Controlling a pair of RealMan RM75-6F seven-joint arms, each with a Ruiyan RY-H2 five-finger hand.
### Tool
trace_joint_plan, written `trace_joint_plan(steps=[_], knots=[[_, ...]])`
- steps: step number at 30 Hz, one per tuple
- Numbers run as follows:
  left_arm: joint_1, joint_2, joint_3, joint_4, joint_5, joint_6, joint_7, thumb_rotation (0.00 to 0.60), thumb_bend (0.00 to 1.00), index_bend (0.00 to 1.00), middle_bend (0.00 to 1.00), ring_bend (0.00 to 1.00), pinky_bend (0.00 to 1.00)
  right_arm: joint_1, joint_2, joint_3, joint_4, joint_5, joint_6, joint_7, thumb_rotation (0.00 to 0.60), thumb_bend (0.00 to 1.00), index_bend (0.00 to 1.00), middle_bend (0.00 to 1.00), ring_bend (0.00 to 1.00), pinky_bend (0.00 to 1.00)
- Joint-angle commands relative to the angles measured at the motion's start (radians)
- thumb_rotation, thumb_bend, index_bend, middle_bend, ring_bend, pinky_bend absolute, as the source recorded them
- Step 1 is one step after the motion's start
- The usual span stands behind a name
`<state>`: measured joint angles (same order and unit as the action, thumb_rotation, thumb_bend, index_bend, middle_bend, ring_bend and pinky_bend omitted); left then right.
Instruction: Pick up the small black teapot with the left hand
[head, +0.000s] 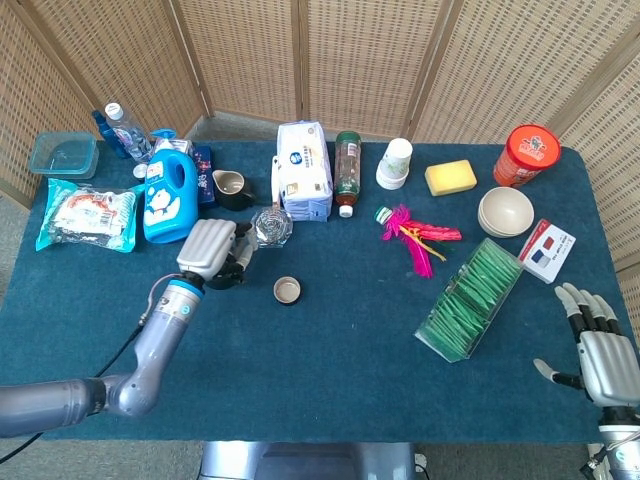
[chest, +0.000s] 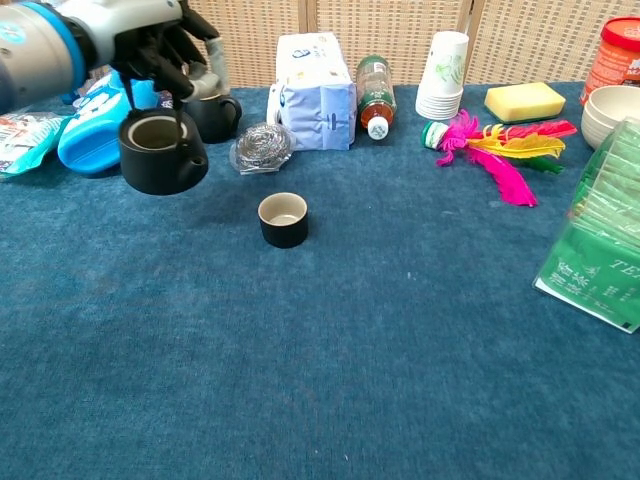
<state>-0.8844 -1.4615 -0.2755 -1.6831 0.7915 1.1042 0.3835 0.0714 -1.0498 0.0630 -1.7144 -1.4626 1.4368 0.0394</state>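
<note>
The robot's left hand (chest: 150, 40) carries the small black teapot (chest: 162, 153) by its thin wire handle, fingers curled over it, the lidless pot hanging clear of the blue worktop (chest: 330, 340) just in front of a dark pitcher (chest: 210, 112) and a steel scourer (chest: 262, 147). A small black cup (chest: 283, 219) stands near, to the pot's right. The right hand (head: 603, 350) hovers above the worktop's near right edge, fingers spread and empty. The pot may swing on its handle; a low or hasty move could knock the scourer, pitcher or cup.
</note>
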Motion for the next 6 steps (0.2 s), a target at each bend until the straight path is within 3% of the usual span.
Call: trace_joint_plan(steps=[1,6], knots=[[-0.012,-0.023,-0.011,0.008,-0.023,0.011,0.021,0.600,0.50,0.63,0.73,0.77,1.00,0.000,0.001,0.000,0.000,0.001,0.000,0.002,0.600,0.00,0.00,0.00,0.00,0.00],[-0.012,-0.028,-0.017,0.002,-0.038,0.022,0.036,0.600,0.50,0.63,0.73,0.77,1.00,-0.001,0.002,0.000,0.000,-0.001,0.002,0.005,0.600,0.00,0.00,0.00,0.00,0.00]])
